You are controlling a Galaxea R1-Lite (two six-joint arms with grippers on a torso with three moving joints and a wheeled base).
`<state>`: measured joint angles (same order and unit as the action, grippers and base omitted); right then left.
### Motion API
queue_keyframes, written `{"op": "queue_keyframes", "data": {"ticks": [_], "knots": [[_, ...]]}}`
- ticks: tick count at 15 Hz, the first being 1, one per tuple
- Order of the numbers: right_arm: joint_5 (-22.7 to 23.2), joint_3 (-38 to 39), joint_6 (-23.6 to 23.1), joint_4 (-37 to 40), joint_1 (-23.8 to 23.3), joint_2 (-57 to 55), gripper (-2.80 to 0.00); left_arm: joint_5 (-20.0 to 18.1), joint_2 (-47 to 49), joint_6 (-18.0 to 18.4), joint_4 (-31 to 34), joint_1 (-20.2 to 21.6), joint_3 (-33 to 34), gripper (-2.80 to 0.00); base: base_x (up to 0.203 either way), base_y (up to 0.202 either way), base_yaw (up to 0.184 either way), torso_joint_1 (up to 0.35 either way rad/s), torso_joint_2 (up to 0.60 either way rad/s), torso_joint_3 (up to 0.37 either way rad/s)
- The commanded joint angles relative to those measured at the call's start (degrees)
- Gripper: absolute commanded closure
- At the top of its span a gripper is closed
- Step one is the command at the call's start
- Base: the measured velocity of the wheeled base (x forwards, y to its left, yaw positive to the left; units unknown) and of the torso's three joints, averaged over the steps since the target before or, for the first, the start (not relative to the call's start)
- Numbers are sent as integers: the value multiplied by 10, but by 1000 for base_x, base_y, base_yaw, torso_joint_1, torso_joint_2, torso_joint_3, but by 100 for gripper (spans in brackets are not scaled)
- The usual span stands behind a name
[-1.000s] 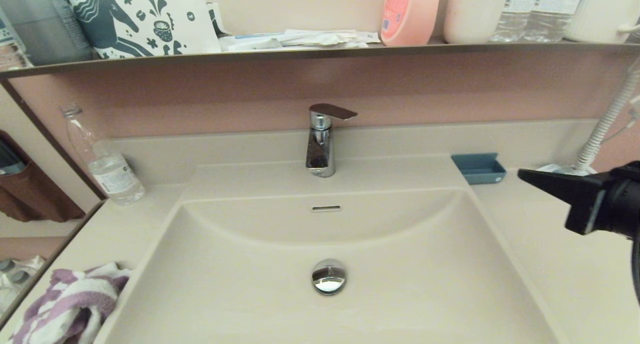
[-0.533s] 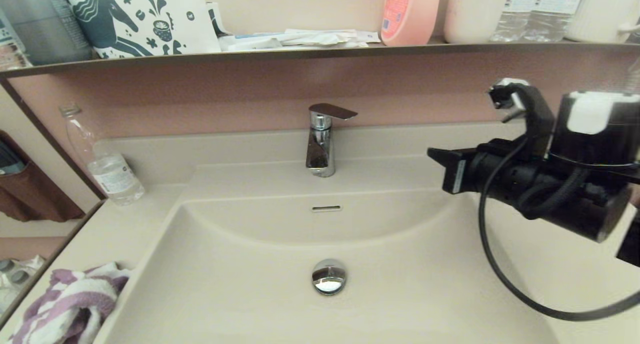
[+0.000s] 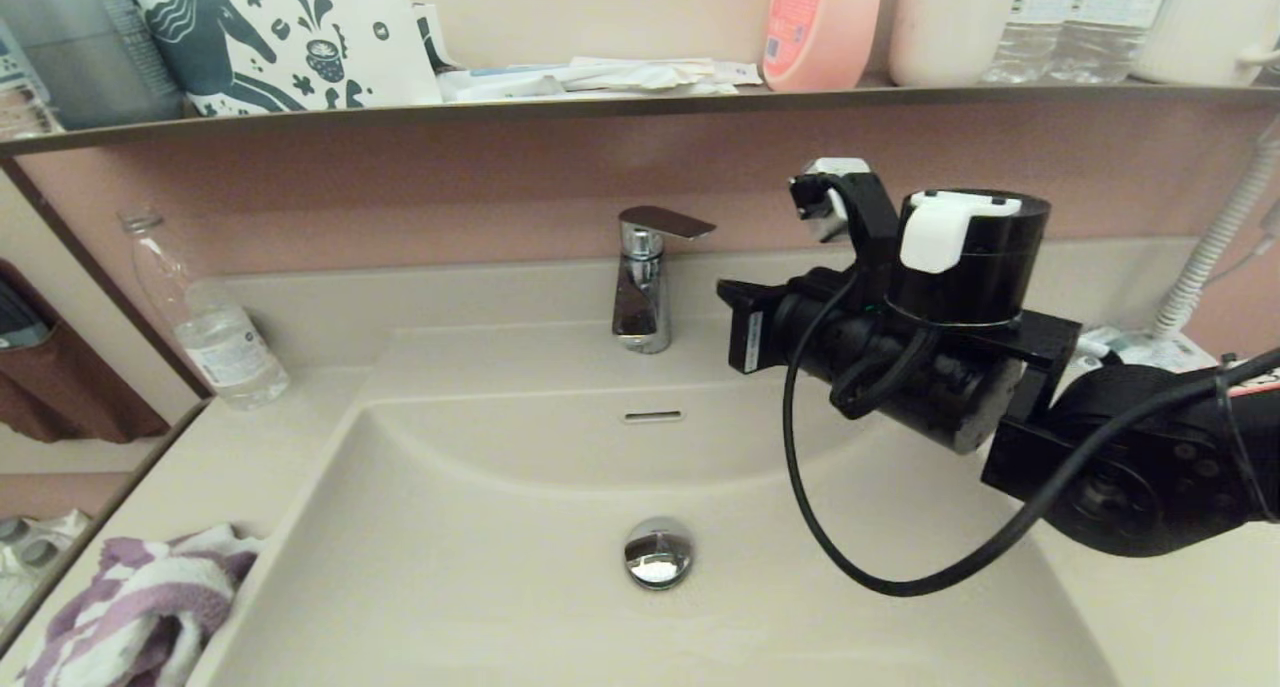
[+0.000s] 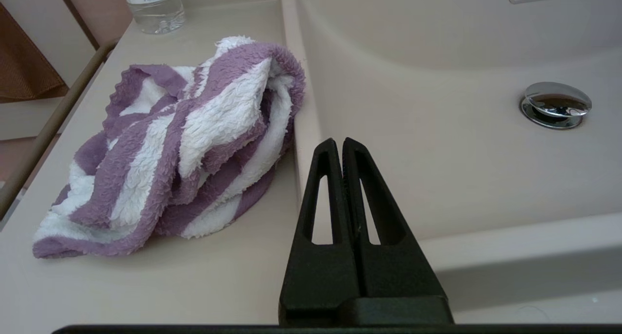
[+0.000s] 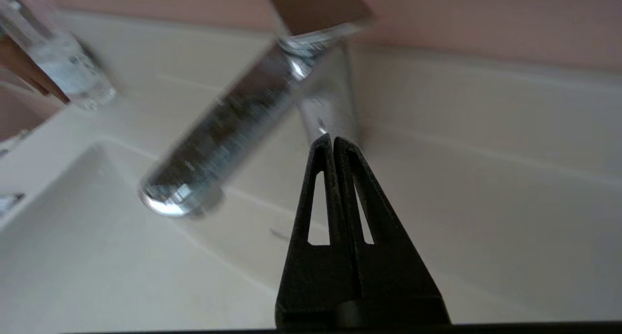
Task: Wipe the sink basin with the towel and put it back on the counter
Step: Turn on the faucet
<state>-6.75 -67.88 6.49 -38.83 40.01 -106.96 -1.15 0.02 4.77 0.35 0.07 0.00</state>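
The purple and white striped towel (image 3: 140, 607) lies bunched on the counter (image 3: 200, 467) at the basin's front left corner, and nothing holds it. My left gripper (image 4: 338, 142) hovers shut and empty over the basin rim, just beside the towel (image 4: 184, 144); the head view does not show it. The cream sink basin (image 3: 480, 527) holds only its chrome drain plug (image 3: 657, 552). My right gripper (image 3: 735, 312) is shut and empty, held above the basin's back right part. It points at the chrome faucet (image 3: 640, 297), which fills the right wrist view close ahead of the gripper (image 5: 333, 138).
A clear water bottle (image 3: 215, 337) stands on the back left counter. The dark-edged shelf (image 3: 600, 102) above carries a printed bag, a pink bottle and jars. A white ribbed hose (image 3: 1215, 237) hangs at the far right. Brown fabric (image 3: 60, 387) hangs left.
My right arm has swung in from the right edge, leftwards over the counter and basin, ending close to the faucet. The towel has not moved.
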Motion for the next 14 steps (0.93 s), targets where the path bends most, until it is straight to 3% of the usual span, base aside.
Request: {"op": "queue_keyframes", "data": {"ticks": [1, 6, 14], "knots": [[-1, -29, -13, -26, 7, -45, 0, 0, 0, 0, 0, 0, 0, 0, 0, 0, 0, 0, 0, 0], [-2, -82, -80, -50, 21, -77, 0, 0, 0, 0, 0, 0, 0, 0, 0, 0, 0, 0, 0, 0], [-39, -107, -130, -47, 20, -88, 0, 0, 0, 1, 0, 0, 0, 0, 0, 0, 0, 0, 0, 0]]}}
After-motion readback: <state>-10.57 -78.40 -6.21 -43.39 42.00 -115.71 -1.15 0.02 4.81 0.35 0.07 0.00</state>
